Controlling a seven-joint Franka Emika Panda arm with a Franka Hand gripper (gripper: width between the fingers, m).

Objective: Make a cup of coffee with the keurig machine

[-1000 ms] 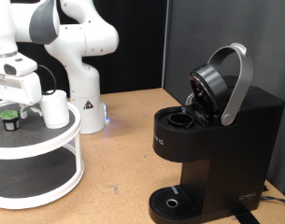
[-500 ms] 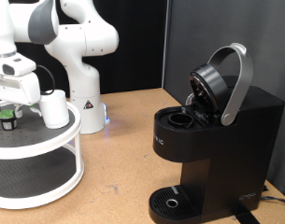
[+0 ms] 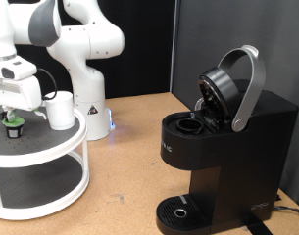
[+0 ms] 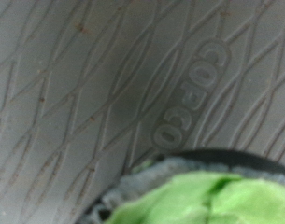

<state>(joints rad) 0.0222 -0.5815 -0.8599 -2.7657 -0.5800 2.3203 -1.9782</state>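
Note:
The keurig machine (image 3: 227,147) stands at the exterior view's right with its lid and silver-grey handle (image 3: 249,86) raised and the pod chamber (image 3: 188,125) uncovered. The white cup (image 3: 61,111) stands on the top shelf of a white round two-tier stand (image 3: 51,157) at the left. My gripper (image 3: 12,114) hangs just above a small green-topped pod (image 3: 12,124) on that shelf, next to the cup. The wrist view shows the pod's green top (image 4: 212,198) very close, on a grey ribbed mat (image 4: 105,84); no fingers show there.
The robot's white base (image 3: 88,108) stands behind the stand. The wooden table (image 3: 129,166) lies between the stand and the machine. The machine's round drip base (image 3: 178,211) is at the lower front, with nothing on it.
The gripper has shifted very slightly over the pod. The cup and pod have shifted slightly with the stand, and the machine has stayed in place.

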